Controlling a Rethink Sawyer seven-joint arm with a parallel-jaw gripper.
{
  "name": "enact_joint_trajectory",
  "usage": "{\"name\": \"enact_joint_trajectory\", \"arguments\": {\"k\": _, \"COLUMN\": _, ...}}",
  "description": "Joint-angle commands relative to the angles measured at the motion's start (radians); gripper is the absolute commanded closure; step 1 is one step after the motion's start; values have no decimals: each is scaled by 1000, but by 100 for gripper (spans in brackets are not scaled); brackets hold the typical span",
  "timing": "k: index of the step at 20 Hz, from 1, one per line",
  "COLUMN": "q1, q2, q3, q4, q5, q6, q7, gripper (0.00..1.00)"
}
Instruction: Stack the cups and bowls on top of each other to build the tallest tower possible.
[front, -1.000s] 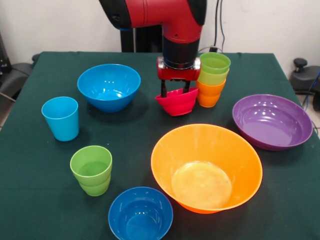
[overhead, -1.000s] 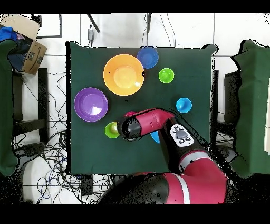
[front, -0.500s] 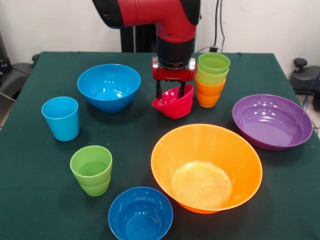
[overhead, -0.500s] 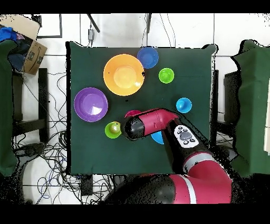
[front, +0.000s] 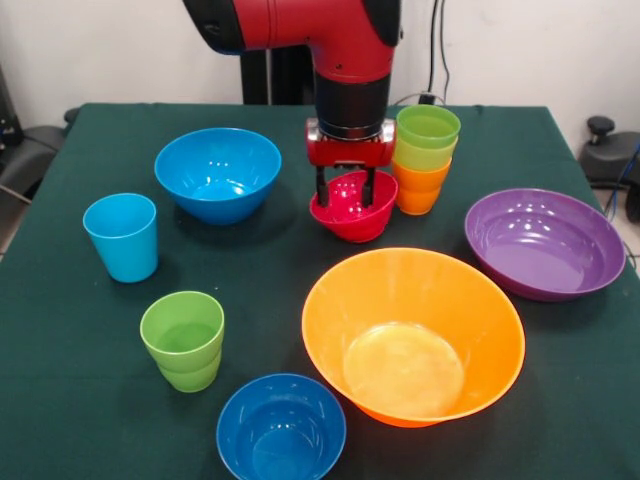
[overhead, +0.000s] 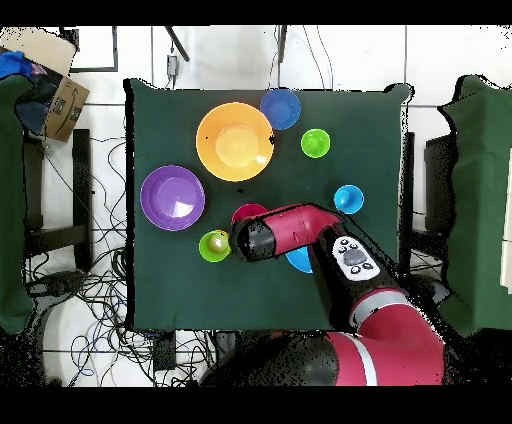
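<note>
The pincer (front: 346, 186) is wide open inside the small red bowl (front: 353, 207). The stack of nested cups (front: 424, 160) is standing just beside it, blocking that side. The large orange bowl (front: 413, 334) is closing off the near side. Bare counter (front: 270, 250) is lying open between the red bowl and the blue bowl (front: 218, 173).

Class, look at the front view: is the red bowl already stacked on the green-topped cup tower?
No: the red bowl sits beside the tower, under the gripper.
</note>
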Motion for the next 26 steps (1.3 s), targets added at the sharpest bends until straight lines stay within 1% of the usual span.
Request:
{"name": "enact_joint_trajectory", "arguments": {"k": 1, "q1": 7, "q2": -40, "q3": 88, "q4": -44, "q5": 7, "q6": -6, "q7": -57, "gripper": 0}}
{"name": "enact_joint_trajectory", "arguments": {"k": 6, "q1": 2, "q2": -54, "q3": 87, "q4": -35, "q5": 10, "q6": 5, "q7": -60, "gripper": 0}}
{"name": "enact_joint_trajectory", "arguments": {"k": 11, "q1": -5, "q2": -76, "q3": 88, "q4": -37, "q5": 10, "q6": 49, "q7": -89, "gripper": 0}}
{"name": "enact_joint_trajectory", "arguments": {"k": 14, "q1": -6, "q2": -71, "q3": 81, "q4": -32, "q5": -2, "q6": 29, "q7": -84, "gripper": 0}}
{"name": "enact_joint_trajectory", "arguments": {"k": 19, "q1": -16, "q2": -89, "q3": 86, "q4": -23, "q5": 2, "q6": 55, "q7": -104, "gripper": 0}}
{"name": "enact_joint_trajectory", "arguments": {"k": 23, "q1": 2, "q2": -64, "q3": 56, "q4": -33, "q5": -36, "q6": 35, "q7": -95, "gripper": 0}}
{"name": "enact_joint_trajectory", "arguments": {"k": 26, "q1": 7, "q2": -54, "q3": 43, "q4": -31, "q5": -55, "q6": 44, "q7": -108, "gripper": 0}}
